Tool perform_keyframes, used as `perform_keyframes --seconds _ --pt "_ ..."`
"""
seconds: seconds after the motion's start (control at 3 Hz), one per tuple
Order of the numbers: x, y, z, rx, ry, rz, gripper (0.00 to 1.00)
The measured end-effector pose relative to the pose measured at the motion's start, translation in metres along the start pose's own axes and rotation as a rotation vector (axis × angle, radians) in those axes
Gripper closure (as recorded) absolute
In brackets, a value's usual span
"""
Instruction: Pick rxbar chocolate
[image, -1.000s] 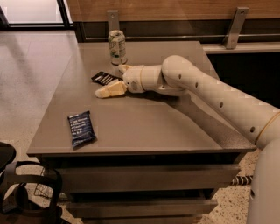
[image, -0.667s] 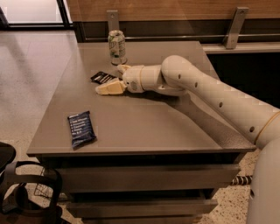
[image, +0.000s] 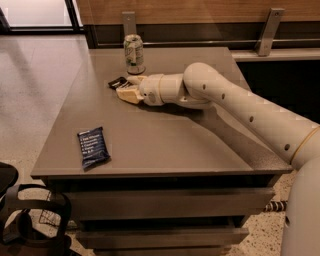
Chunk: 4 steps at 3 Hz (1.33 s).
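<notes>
The rxbar chocolate is a small black wrapper lying flat on the grey table, just in front of and left of the can. My gripper is low on the tabletop right at the wrapper's right end and covers part of it. My cream arm reaches in from the right.
A silver-green can stands upright just behind the gripper. A dark blue bar wrapper with white text lies near the table's front left corner. A wooden wall with metal brackets runs behind the table. Drawers sit below the front edge.
The gripper has crept slightly toward the far side, closer onto the black wrapper. The can and the blue wrapper have not moved.
</notes>
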<state>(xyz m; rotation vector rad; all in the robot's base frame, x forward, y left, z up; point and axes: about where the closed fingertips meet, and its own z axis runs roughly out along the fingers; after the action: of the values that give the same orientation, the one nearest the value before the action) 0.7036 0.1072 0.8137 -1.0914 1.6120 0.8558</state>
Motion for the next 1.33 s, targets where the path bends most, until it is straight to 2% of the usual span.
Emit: perform_keyframes --seconds 1.33 --pt "-0.0004 0.0001 0.0 -0.001 0.0 0.0 1.0"
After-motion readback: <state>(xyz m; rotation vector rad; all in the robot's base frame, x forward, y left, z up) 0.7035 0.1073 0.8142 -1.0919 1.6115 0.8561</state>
